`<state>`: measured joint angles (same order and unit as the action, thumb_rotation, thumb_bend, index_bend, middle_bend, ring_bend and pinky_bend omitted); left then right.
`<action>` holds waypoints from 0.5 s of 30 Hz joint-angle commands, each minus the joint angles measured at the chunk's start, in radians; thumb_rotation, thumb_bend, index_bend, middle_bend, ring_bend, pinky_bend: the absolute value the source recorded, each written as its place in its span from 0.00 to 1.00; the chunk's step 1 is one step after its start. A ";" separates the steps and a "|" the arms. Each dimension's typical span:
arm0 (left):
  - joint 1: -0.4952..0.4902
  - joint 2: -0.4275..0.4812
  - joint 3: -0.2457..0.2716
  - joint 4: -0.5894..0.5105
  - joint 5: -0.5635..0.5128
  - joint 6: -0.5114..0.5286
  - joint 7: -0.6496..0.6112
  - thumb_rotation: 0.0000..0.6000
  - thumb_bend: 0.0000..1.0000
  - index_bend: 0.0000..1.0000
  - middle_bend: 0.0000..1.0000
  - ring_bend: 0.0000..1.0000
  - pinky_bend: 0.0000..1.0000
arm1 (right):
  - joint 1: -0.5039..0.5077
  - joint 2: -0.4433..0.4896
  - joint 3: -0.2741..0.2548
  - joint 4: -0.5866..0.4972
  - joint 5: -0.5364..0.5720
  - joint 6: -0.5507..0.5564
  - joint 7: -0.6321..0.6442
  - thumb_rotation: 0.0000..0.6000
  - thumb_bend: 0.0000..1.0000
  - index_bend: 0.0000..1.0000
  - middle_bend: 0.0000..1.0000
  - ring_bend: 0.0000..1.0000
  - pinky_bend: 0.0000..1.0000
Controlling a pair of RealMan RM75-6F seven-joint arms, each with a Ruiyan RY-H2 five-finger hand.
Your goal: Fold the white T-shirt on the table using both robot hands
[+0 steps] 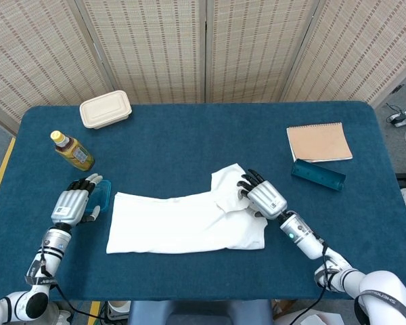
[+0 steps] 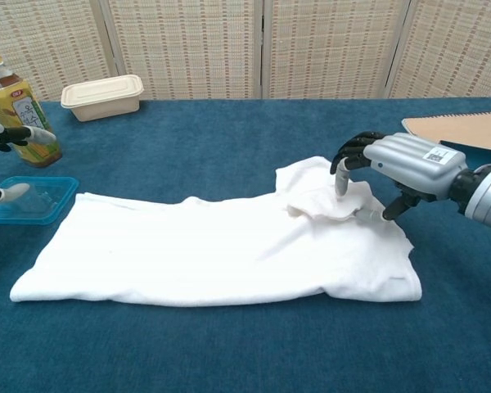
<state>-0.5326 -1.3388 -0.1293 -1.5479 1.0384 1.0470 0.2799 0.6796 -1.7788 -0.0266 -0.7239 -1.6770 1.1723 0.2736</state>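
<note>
On table (image 1: 189, 135): 1 T-shirt (image 1: 183, 223), 2 hands.

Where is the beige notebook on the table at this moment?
In the head view the beige notebook lies at the table's far right, just behind the blue case, beyond the right hand.

bottle (image 1: 72, 151), box (image 1: 105, 110), notebook (image 1: 319, 141)

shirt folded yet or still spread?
Partly folded: the white T-shirt lies as a long band, sleeve flap doubled over under the right hand.
</note>
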 commanded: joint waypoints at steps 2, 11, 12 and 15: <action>0.001 0.001 0.000 0.001 -0.001 -0.001 -0.003 1.00 0.44 0.02 0.07 0.08 0.09 | 0.007 -0.013 -0.005 0.022 -0.006 0.002 0.011 1.00 0.31 0.51 0.30 0.16 0.06; 0.011 0.011 -0.002 -0.008 0.013 0.015 -0.016 1.00 0.44 0.02 0.07 0.08 0.09 | 0.027 -0.049 0.055 0.050 0.047 0.004 0.049 1.00 0.33 0.59 0.35 0.18 0.06; 0.012 0.012 -0.002 -0.010 0.017 0.019 -0.017 1.00 0.44 0.02 0.07 0.08 0.09 | 0.029 -0.053 0.068 0.050 0.061 -0.002 0.054 1.00 0.33 0.59 0.35 0.18 0.06; 0.019 0.019 -0.002 -0.016 0.030 0.035 -0.019 1.00 0.44 0.02 0.07 0.08 0.09 | 0.040 -0.068 0.108 0.056 0.106 -0.031 0.056 1.00 0.34 0.59 0.35 0.18 0.06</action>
<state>-0.5160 -1.3223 -0.1315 -1.5619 1.0656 1.0787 0.2619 0.7122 -1.8368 0.0627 -0.6719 -1.5901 1.1556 0.3251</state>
